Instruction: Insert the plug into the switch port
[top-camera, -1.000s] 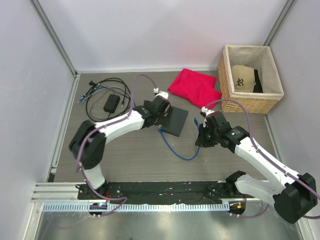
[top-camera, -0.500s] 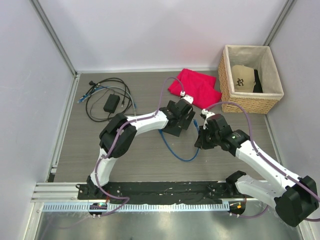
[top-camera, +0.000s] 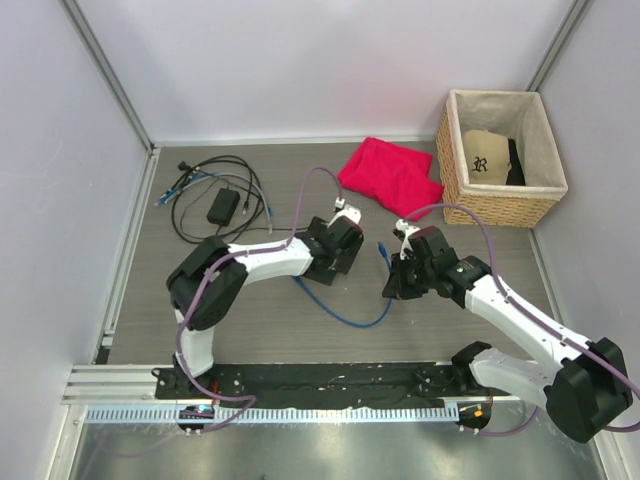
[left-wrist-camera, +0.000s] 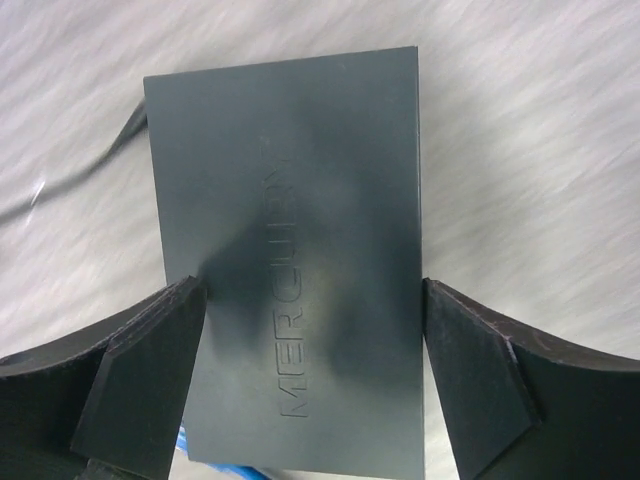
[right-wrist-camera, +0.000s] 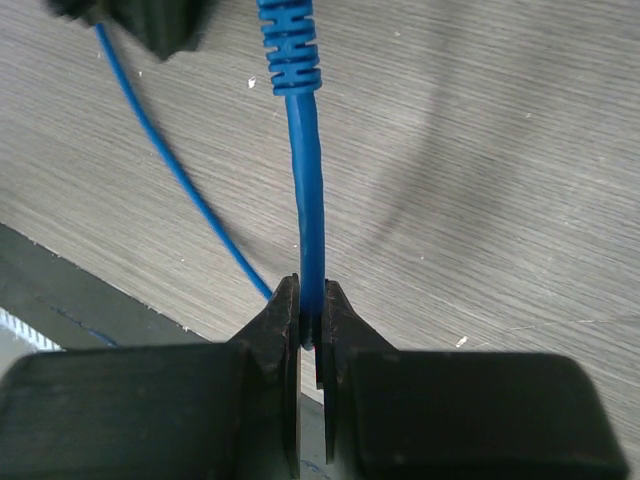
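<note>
Held over grey wood-grain tabletop (top-camera: 250, 320) inside white-walled enclosure (top-camera: 300, 70): flat dark-grey rectangular switch (left-wrist-camera: 290, 250), between left gripper (left-wrist-camera: 310, 305)'s spread fingers; right gripper (right-wrist-camera: 312, 310) clamped on thin blue cable (right-wrist-camera: 308, 180) just behind its ribbed plug boot (right-wrist-camera: 290, 45), near the switch.

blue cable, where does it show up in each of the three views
Top external: the blue cable loops over the table in mid frame, between the two arms.
Left wrist: only a sliver of the cable at the bottom edge, by the switch.
Right wrist: the cable runs up the middle, pinched in the right gripper.
Shared landmark: the grey wood-grain table.
</note>
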